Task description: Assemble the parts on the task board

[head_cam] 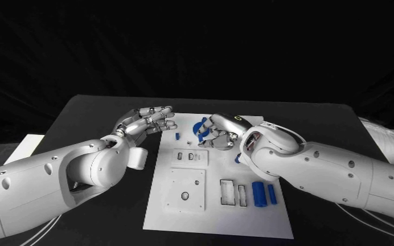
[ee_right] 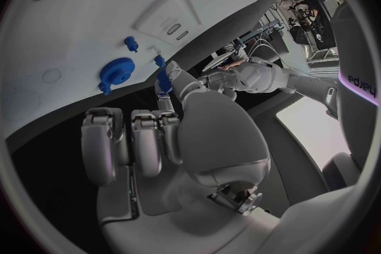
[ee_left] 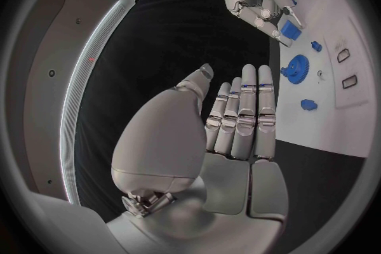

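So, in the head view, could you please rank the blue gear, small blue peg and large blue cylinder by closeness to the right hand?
1. Blue gear, beside the right hand.
2. Small blue peg, further left.
3. Large blue cylinder, at the board's front.

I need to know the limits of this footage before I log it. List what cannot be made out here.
- Head view: the right hand covers the task board's far end, so the blue gear shows only in part.
- Right wrist view: whether the fingers pinch the small blue part is unclear; the palm blocks the contact.
- Head view: the board's slots are too small to read.
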Motion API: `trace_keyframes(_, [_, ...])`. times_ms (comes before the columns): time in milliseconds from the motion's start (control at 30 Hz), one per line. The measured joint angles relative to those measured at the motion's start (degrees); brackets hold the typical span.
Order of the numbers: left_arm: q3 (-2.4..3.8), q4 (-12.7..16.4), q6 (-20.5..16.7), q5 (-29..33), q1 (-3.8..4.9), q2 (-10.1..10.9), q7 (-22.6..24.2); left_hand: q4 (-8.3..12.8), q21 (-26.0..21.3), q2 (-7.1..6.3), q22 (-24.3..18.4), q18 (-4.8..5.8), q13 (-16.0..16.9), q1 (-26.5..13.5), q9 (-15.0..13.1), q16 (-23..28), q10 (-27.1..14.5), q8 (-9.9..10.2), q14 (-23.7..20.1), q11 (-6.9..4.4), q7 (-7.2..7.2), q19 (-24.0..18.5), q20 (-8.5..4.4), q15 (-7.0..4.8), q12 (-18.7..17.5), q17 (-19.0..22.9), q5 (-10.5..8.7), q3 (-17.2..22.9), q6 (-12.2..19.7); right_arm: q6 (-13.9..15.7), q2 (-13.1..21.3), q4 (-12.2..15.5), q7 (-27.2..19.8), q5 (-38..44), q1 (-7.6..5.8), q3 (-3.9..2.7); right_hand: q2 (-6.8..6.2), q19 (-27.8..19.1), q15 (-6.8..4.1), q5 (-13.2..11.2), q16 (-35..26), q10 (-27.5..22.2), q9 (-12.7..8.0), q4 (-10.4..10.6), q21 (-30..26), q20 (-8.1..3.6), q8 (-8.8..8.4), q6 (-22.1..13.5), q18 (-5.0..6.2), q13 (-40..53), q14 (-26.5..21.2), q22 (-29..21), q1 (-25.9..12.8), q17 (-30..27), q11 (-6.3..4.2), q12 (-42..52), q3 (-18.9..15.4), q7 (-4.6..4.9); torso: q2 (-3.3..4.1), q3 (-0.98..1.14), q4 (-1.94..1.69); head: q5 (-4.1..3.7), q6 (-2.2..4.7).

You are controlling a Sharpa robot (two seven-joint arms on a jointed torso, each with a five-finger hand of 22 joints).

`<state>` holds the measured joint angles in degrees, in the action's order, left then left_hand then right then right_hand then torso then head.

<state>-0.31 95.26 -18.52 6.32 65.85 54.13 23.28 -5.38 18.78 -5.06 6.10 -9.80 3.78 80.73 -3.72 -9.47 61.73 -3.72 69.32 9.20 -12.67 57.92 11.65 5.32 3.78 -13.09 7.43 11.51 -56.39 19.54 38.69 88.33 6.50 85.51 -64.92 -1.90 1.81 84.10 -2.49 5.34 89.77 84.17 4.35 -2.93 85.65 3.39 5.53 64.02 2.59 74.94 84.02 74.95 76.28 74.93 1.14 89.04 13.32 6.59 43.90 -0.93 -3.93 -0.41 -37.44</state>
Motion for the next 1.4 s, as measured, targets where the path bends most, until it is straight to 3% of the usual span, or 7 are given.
trace_keyframes(200, [0.00,0.2,0.2,0.0,0.00,0.0,0.1,0.0,0.0,0.00,0.0,-0.01,0.0,0.0,0.0,0.0,0.0,0.0,0.0,0.00,0.00,0.0,0.00,0.00,0.0,0.0,0.00,0.0,0.0,-1.4,-2.1,-1.0,1.8,2.3,1.63,0.23,0.00,0.0,0.00,0.0,0.0,0.0,0.0,0.0,0.0,0.00,0.00,0.0,0.00,0.0,0.0,0.0,0.0,0.0,0.00,0.0,0.0,0.00,0.00,-0.06,-0.03,0.20,-0.32])
trace_keyframes(400, [0.00,0.3,0.2,0.0,0.00,0.0,0.1,0.0,0.0,0.00,0.0,0.00,0.0,0.0,0.0,0.0,0.0,0.0,0.0,0.00,0.00,0.0,0.00,0.00,0.0,0.0,0.00,0.0,0.0,-2.5,-3.2,-1.4,3.1,3.7,2.35,0.38,-0.39,0.0,-0.20,0.2,0.0,0.0,0.0,0.3,0.0,0.00,0.01,0.0,0.00,0.0,-0.2,0.0,-0.4,0.0,0.01,0.0,0.3,0.00,0.01,-0.04,0.01,0.36,-0.56])
trace_keyframes(700, [-0.01,0.6,0.2,0.1,-0.01,-0.1,0.0,0.0,0.0,0.00,0.0,0.00,0.0,0.0,0.0,0.2,0.0,0.0,0.0,0.00,0.00,0.0,0.00,0.00,0.0,-0.1,0.00,0.0,0.0,-3.8,-3.1,-1.4,4.3,4.8,2.71,0.61,-0.69,0.0,-0.40,1.4,0.0,0.0,0.1,0.9,0.0,0.00,0.01,0.0,0.00,0.0,0.0,0.0,-1.1,0.0,0.01,0.0,0.9,0.01,0.01,0.02,0.03,-0.02,-0.62])
trace_keyframes(1000, [-0.01,0.6,0.2,0.1,-0.01,-0.1,-0.1,0.2,0.0,0.00,0.0,0.00,0.0,0.0,0.0,0.2,0.0,0.0,0.0,0.00,0.00,0.0,0.00,0.00,0.0,-0.1,0.00,0.2,0.0,-4.5,-3.0,-1.3,4.6,5.3,2.75,0.69,-0.69,0.0,-0.40,1.4,0.0,0.0,0.5,0.9,0.0,0.01,0.01,0.0,0.00,0.0,0.0,0.0,-1.3,0.0,0.01,0.0,0.9,0.01,0.01,0.03,0.07,0.20,-0.80])
trace_keyframes(1400, [-0.01,0.7,0.2,0.1,-0.02,-0.1,-0.1,0.2,0.0,0.00,0.0,0.00,0.0,0.0,0.0,0.2,0.0,0.0,0.0,0.00,0.00,0.0,0.00,0.00,0.0,-0.1,0.00,0.2,0.0,-4.9,-3.1,-1.4,4.7,5.6,2.73,0.70,-2.15,0.0,-0.40,2.0,0.0,0.0,0.9,2.5,0.0,0.01,0.11,0.1,0.00,0.0,0.0,0.0,-2.8,0.0,0.01,-0.6,1.5,-0.05,-0.02,-0.01,0.04,0.19,-1.02])
